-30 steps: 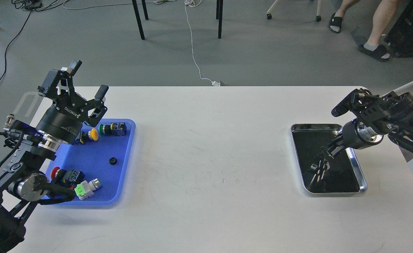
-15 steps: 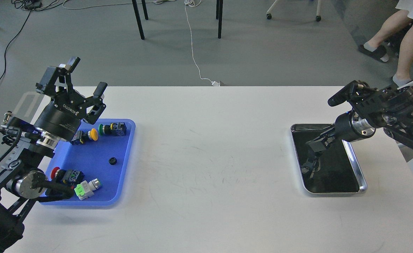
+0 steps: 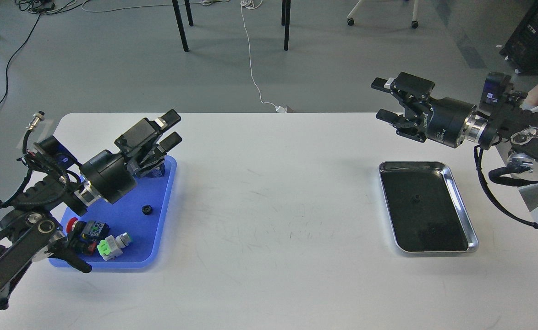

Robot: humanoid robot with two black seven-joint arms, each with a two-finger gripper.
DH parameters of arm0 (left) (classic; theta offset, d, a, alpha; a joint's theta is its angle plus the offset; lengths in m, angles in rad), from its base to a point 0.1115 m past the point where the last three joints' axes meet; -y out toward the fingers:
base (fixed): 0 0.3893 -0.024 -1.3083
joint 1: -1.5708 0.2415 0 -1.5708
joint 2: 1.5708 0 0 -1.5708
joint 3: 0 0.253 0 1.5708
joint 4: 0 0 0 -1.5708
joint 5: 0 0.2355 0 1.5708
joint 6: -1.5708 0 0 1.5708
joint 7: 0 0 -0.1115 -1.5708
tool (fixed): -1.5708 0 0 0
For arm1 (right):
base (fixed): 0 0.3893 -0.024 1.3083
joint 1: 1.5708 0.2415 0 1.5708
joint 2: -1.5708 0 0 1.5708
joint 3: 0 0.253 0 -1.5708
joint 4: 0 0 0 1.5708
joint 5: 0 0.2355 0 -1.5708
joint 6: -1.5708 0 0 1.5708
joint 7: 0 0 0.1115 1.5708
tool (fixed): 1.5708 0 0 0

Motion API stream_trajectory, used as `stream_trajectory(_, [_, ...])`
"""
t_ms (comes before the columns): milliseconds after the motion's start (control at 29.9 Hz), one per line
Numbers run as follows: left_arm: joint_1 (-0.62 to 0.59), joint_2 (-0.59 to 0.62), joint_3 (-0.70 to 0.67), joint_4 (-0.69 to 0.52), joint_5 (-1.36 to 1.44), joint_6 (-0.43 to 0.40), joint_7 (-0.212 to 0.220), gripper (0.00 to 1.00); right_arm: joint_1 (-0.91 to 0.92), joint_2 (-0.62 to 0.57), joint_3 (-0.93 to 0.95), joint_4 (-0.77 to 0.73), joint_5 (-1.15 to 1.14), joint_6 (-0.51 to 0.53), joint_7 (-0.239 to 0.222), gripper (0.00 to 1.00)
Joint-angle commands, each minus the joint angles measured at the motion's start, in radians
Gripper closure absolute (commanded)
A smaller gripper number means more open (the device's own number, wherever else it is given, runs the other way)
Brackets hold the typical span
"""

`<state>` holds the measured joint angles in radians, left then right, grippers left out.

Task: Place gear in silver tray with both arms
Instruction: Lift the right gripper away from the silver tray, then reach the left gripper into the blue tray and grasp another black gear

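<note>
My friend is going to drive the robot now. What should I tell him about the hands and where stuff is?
Left gripper: open, empty, raised over the far edge of the blue tray.
Right gripper: open, empty, up in the air beyond the silver tray's far-left corner.
Things: a small black gear lies loose on the blue tray's floor, next to push-button switches. The silver tray sits on the white table at the right, with one small dark piece on its floor; too tiny to identify.
Done: maybe one piece delivered.
Left: pick up the black gear and set it in the silver tray.
</note>
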<state>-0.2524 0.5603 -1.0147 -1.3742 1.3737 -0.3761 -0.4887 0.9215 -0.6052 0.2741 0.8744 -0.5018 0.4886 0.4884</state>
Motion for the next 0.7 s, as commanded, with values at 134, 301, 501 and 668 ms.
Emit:
stream_trajectory(134, [-0.197, 0.202, 0.266, -0.039, 0.726, 0.013, 0.0, 0.04, -0.226, 0.068, 0.238, -0.04, 0.071, 0.0, 0.0, 0.03])
stream_trajectory(301, [-0.349, 0.296, 0.418, 0.015, 0.808, 0.013, 0.0, 0.16, -0.237, 0.058, 0.24, -0.035, 0.072, 0.0, 0.0, 0.03])
stream_trajectory(501, [-0.553, 0.3, 0.692, 0.087, 0.808, 0.013, 0.0, 0.38, -0.236, 0.058, 0.241, -0.034, 0.072, 0.0, 0.0, 0.03])
stream_trajectory(668, [-0.574, 0.265, 0.76, 0.115, 0.808, 0.013, 0.0, 0.41, -0.236, 0.056, 0.244, -0.034, 0.072, 0.0, 0.0, 0.03])
